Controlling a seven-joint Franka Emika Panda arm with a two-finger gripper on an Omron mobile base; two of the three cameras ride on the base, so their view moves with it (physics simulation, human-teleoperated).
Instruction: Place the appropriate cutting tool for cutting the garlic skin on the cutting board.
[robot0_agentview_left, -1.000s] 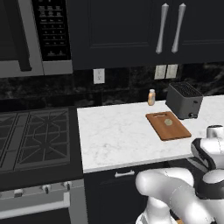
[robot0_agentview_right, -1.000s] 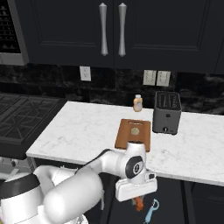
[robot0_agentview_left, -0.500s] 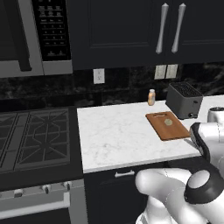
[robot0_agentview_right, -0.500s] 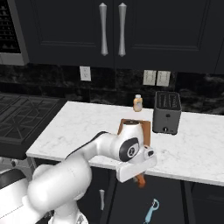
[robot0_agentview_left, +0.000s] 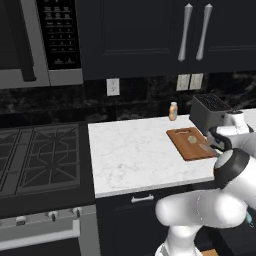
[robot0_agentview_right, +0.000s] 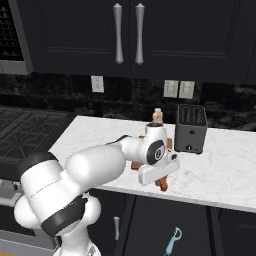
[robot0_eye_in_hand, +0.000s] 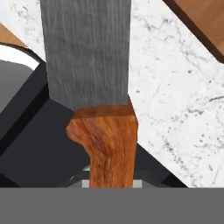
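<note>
Arm risen to counter height, jaws pinching wooden-handled, grey-bladed cutting tool (robot0_eye_in_hand: 87, 52) near cutting board (robot0_agentview_left: 189, 143)

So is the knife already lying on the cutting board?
No, the knife is in the hand, above the white counter short of the cutting board.

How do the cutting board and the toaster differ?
The cutting board is flat, reddish-brown wood; the toaster is a tall, dark grey box. The board lies low on the counter with the small pale garlic on it; the toaster stands upright with slots on top. In the right base view the arm partly hides the board, not the toaster. Both sit side by side on the counter.
</note>
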